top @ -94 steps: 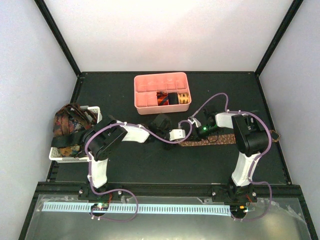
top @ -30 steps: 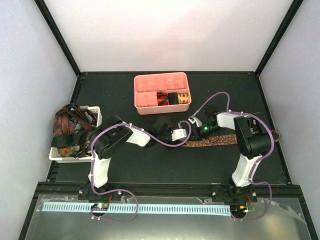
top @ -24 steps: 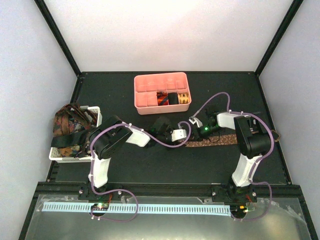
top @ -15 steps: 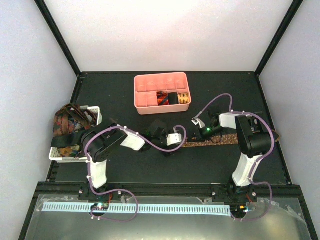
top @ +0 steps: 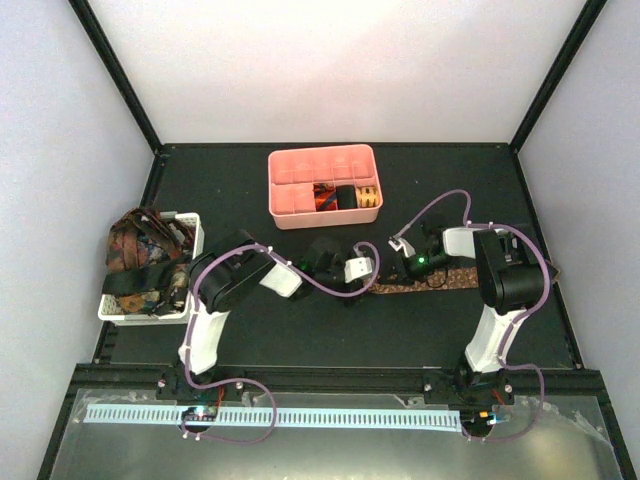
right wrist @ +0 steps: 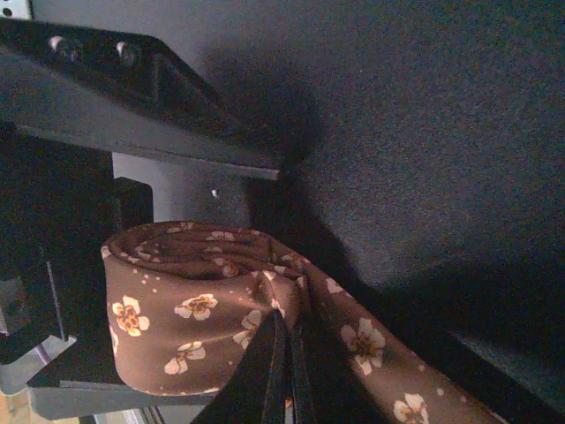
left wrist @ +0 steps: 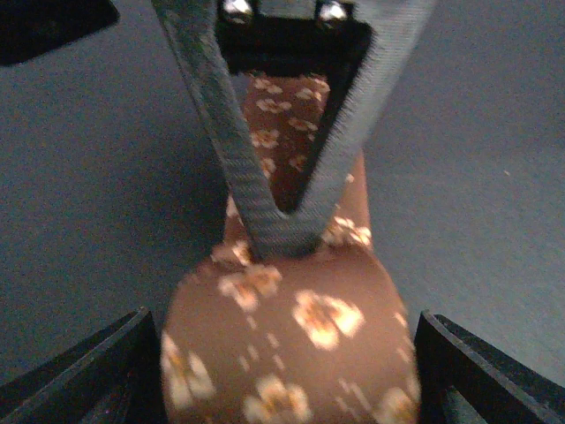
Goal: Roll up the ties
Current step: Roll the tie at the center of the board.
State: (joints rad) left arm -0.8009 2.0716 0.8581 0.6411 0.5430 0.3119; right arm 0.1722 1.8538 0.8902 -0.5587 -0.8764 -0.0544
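Mid-roll: right gripper (right wrist: 284,349) jaws pinched the brown tie (right wrist: 199,309); left gripper (left wrist: 287,353) jaws stood open astride its nine-o'clock roll, probably needing a fresh grip.

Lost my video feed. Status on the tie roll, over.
Left gripper open, straddling rolled end of brown tie. Right gripper shut on it beside the roll. Pink tray apart, behind.

the rolled brown tie (left wrist: 291,353) is blurred and cut off at the left wrist view's bottom edge; from above the roll cannot be made out.
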